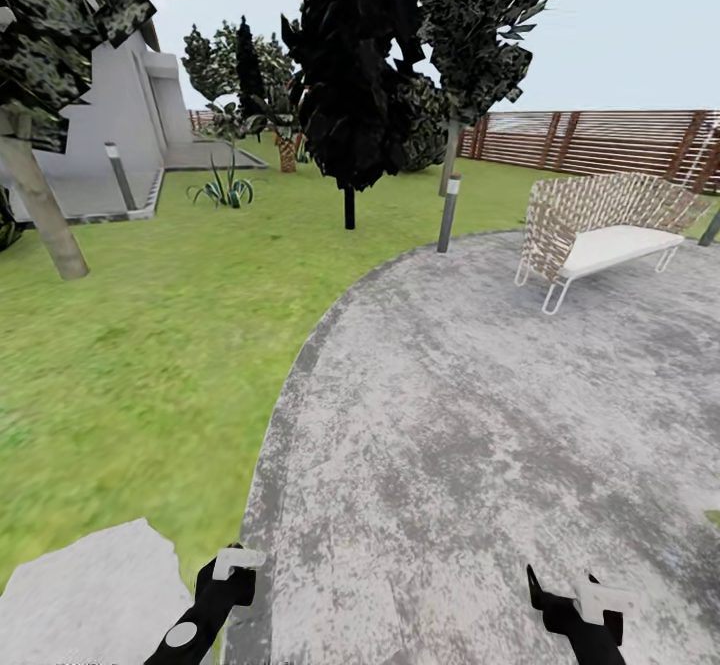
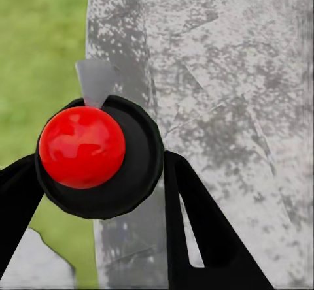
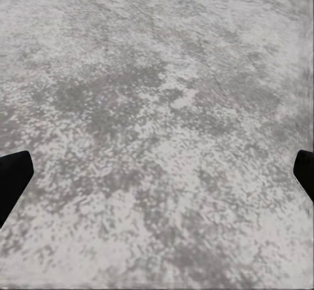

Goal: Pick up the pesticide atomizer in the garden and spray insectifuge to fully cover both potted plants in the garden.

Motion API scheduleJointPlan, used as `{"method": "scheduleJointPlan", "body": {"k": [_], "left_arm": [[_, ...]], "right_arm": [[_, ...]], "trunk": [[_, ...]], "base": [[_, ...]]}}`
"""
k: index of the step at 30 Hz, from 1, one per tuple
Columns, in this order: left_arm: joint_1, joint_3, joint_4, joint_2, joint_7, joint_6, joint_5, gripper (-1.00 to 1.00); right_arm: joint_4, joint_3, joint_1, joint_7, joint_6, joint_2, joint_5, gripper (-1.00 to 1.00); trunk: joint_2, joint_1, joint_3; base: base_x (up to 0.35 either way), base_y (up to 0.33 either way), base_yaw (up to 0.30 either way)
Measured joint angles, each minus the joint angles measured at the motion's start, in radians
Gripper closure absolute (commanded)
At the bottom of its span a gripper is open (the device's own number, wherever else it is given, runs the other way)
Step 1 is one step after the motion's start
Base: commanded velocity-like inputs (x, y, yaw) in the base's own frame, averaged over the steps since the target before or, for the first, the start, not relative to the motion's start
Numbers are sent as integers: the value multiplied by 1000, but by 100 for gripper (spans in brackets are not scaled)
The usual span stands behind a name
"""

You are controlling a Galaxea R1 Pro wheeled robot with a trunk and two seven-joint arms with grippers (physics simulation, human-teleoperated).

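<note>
In the left wrist view the pesticide atomizer [image 2: 82,147] is seen end-on, a red knob on a round dark body, and my left gripper [image 2: 98,195] is shut on it with a black finger on each side. In the head view the left gripper [image 1: 226,573] hangs low over the edge where the lawn [image 1: 130,345] meets the round grey stone patio [image 1: 480,425]. My right gripper [image 1: 576,600] is open above bare patio stone, its fingers [image 3: 13,176] spread wide apart. But for a green leaf tip at the right edge of the head view, the potted plants are out of view, and so is any insectifuge.
A wicker bench [image 1: 608,228] stands at the patio's far right before the slatted fence [image 1: 610,139]. A grey bollard [image 1: 448,213] and a dark tree [image 1: 350,75] stand at the patio's far edge. A spiky agave [image 1: 228,188] grows in the grass. A flat pale stone [image 1: 90,585] lies beside my left arm.
</note>
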State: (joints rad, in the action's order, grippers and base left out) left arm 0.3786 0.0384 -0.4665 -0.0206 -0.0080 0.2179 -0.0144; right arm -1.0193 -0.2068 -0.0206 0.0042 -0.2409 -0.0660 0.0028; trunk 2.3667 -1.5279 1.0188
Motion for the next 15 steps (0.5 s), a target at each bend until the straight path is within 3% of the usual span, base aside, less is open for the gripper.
{"method": "scheduleJointPlan", "body": {"k": [15], "left_arm": [[0,3,0,1,1,-1,-3,100]], "right_arm": [[0,0,0,0,0,0,0,-100]], "trunk": [[0,1,-15]], "base": [[-31,-1,-253]]}}
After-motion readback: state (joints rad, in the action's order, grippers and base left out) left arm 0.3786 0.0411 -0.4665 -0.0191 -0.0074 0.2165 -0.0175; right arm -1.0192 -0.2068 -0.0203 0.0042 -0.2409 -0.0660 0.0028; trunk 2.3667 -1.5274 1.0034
